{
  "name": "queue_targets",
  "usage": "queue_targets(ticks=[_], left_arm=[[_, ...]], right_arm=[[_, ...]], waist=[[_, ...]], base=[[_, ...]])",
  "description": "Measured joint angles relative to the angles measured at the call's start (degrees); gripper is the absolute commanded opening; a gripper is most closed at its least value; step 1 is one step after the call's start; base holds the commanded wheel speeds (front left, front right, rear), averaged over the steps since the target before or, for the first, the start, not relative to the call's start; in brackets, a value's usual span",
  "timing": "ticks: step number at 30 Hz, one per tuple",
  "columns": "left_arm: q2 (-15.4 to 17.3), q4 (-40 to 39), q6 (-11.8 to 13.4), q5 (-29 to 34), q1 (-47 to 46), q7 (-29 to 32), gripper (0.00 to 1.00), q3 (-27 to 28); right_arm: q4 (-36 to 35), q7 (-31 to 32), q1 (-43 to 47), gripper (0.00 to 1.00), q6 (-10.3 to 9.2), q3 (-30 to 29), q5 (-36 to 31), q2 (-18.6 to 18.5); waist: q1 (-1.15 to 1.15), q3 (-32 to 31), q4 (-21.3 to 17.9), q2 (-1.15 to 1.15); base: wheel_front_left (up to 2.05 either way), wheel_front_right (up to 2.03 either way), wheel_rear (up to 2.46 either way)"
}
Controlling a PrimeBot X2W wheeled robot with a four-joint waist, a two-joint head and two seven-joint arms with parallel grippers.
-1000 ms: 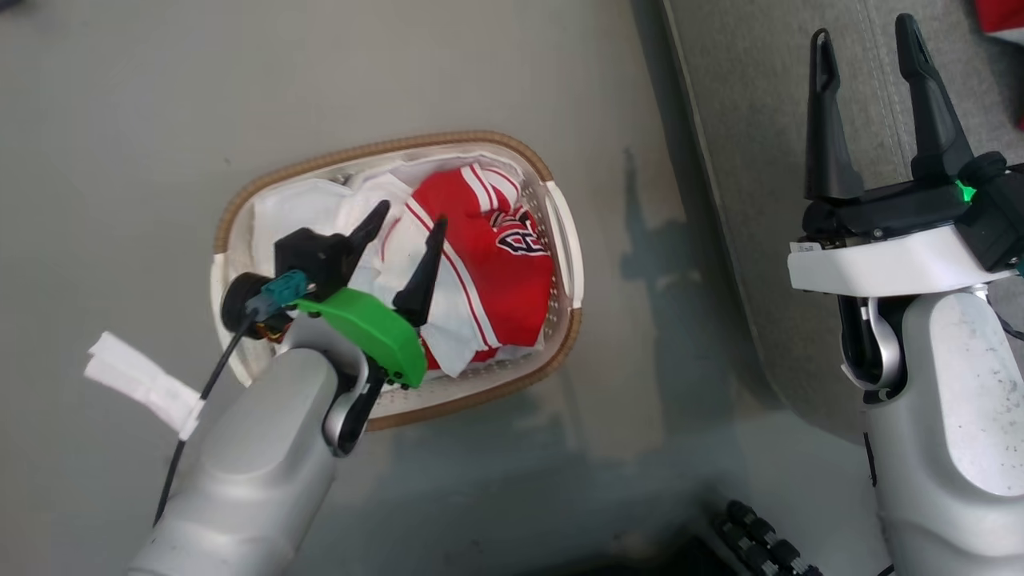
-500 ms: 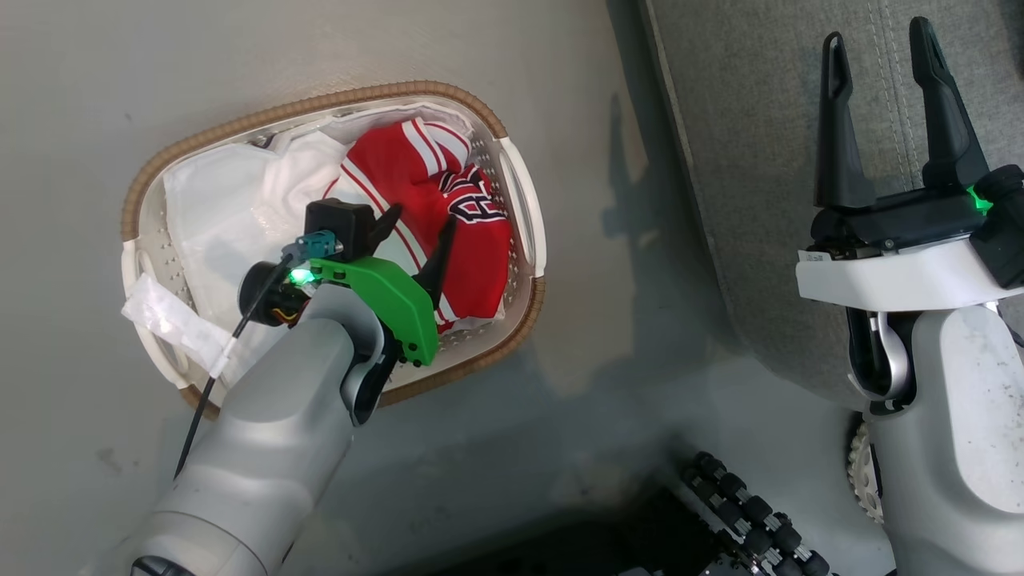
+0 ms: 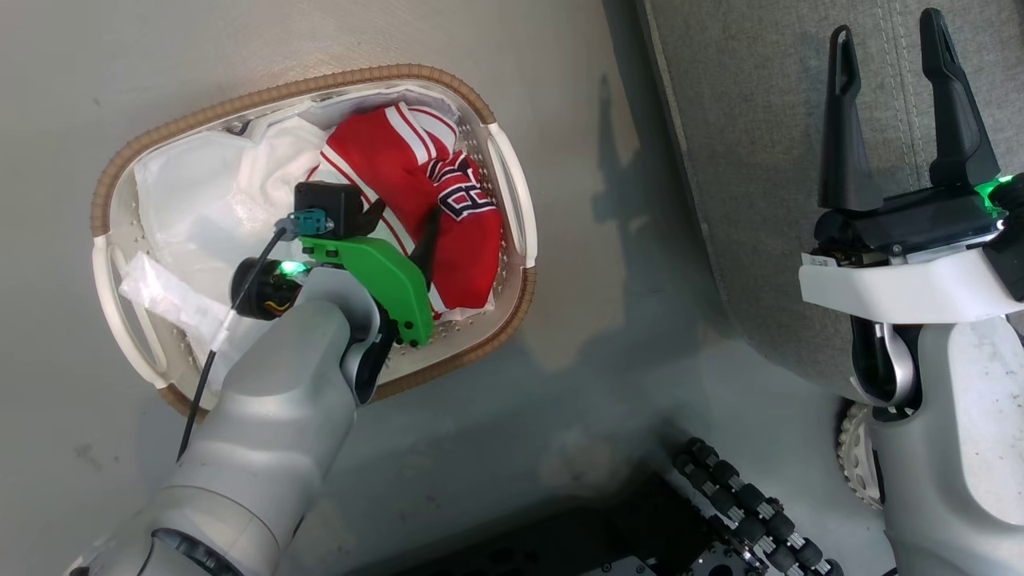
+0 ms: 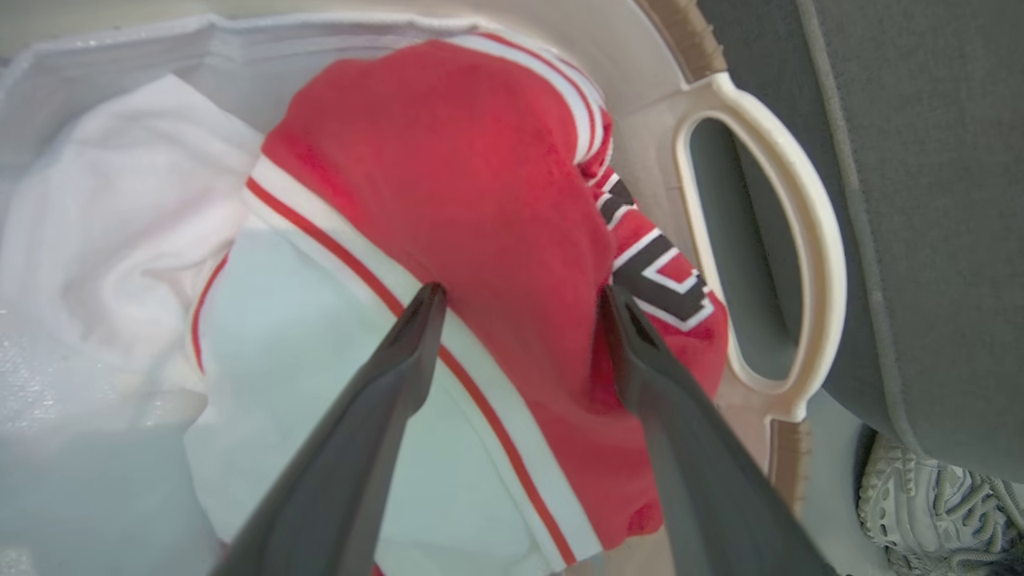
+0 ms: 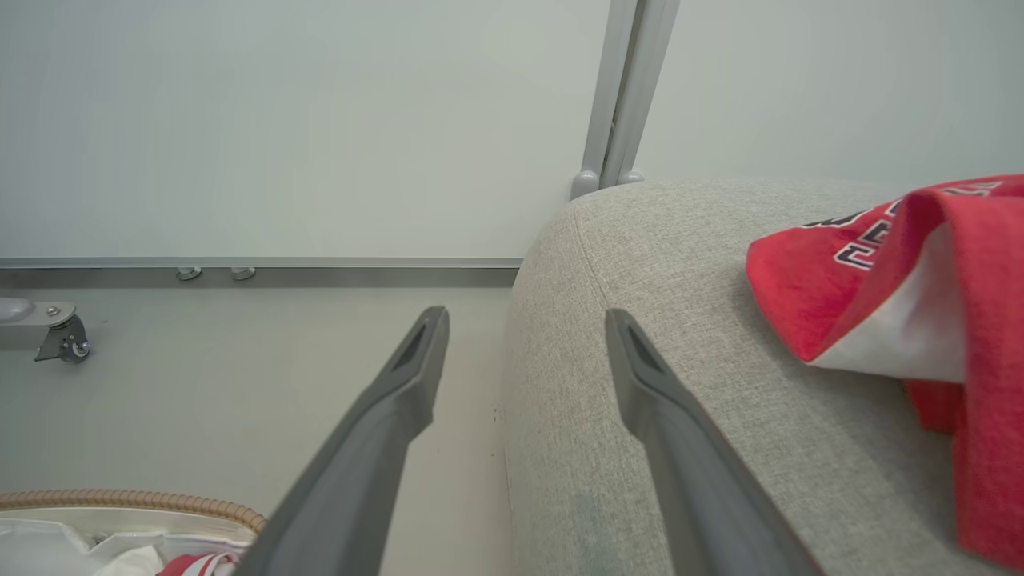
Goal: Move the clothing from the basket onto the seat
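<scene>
Basket [image 3: 280, 86] left of seat [image 3: 760, 120] (one garment [image 3: 376, 152] inside, other garment [image 5: 984, 240] on seat)

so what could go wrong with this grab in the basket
1. The open left gripper straddles a fold of the jersey, and the white liner lies right beside it. Closing may pinch the liner too and lift it out.
2. The pinch may catch only the top layer, so the jersey could trail and snag on the basket rim or handle on the way to the seat.
</scene>
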Motion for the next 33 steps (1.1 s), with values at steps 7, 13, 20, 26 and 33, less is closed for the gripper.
queue_targets(ticks=[7, 13, 20, 26, 33], left_arm=[[-0.2, -5.6, -0.1, -3.4, 0.4, 2.9, 1.0, -4.8], [0.1, -4.7, -0.1, -5.0, 0.4, 2.3, 0.37, -7.7], [0.4, -3.7, -0.1, -5.9, 0.1, -0.2, 0.0, -10.2], [2.3, -5.1, -0.1, -7.6, 0.3, -2.4, 0.0, -12.0], [4.9, -8.3, -0.1, -8.9, 3.8, -3.7, 0.0, -13.4]], right_arm=[[-0.3, 0.0, -0.1, 1.0, 0.0, 0.5, 0.2, 0.0], [-0.2, 0.0, -0.2, 1.0, 0.0, 0.5, 0.5, 0.0], [0.0, 0.0, -0.2, 1.0, 0.0, -0.4, 0.7, 0.0], [1.4, 0.0, -1.1, 1.0, 0.0, 0.1, 0.7, 0.0], [4.5, 0.0, -2.4, 1.0, 0.0, 1.2, 0.5, 0.0]], waist=[[0.0, 0.3, 0.0, 0.0], [0.0, -0.2, 0.1, 0.0], [0.0, -0.6, 0.3, 0.0], [0.0, -2.4, 0.8, 0.0], [-0.01, -7.0, 2.0, 0.0]], base=[[0.0, 0.0, 0.0], [0.0, 0.0, 0.0], [0.0, 0.0, 0.0], [0.0, 0.0, 0.0], [0.0, 0.0, 0.0]])
